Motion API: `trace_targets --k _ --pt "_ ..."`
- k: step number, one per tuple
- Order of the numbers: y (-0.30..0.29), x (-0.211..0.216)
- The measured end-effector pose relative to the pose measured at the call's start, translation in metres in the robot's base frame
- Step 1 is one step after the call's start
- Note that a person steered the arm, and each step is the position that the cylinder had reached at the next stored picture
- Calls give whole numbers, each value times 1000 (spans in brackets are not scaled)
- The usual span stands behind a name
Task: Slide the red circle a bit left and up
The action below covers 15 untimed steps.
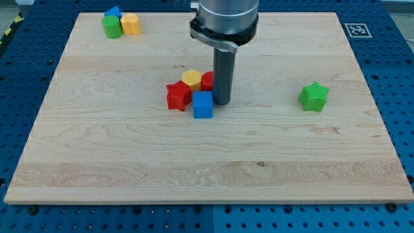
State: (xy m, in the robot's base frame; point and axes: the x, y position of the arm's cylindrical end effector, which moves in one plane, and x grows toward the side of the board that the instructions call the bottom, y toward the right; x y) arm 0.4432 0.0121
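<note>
The red circle (pixel 207 81) sits near the board's middle, partly hidden behind my rod. My tip (pixel 222 103) rests on the board right at the red circle's lower right side, touching or nearly touching it. A yellow hexagon block (pixel 191 79) lies against the red circle's left. A red star block (pixel 178 96) lies below and left of the hexagon. A blue cube (pixel 202 104) sits just left of my tip, below the red circle.
A green block (pixel 112 26), a blue block (pixel 114 11) and a yellow block (pixel 130 24) cluster at the view's top left. A green star block (pixel 314 96) lies at the right. The wooden board (pixel 207 162) sits on a blue perforated table.
</note>
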Motion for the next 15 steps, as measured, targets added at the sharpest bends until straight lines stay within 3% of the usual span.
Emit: trace_targets --k 1,3,4,8,11,13,15 --pt "-14 -3" --pt "81 -4" --pt "81 -19" --pt "-8 -41" --pt "-23 -74" --pt "9 -46" --pt "-4 -16"
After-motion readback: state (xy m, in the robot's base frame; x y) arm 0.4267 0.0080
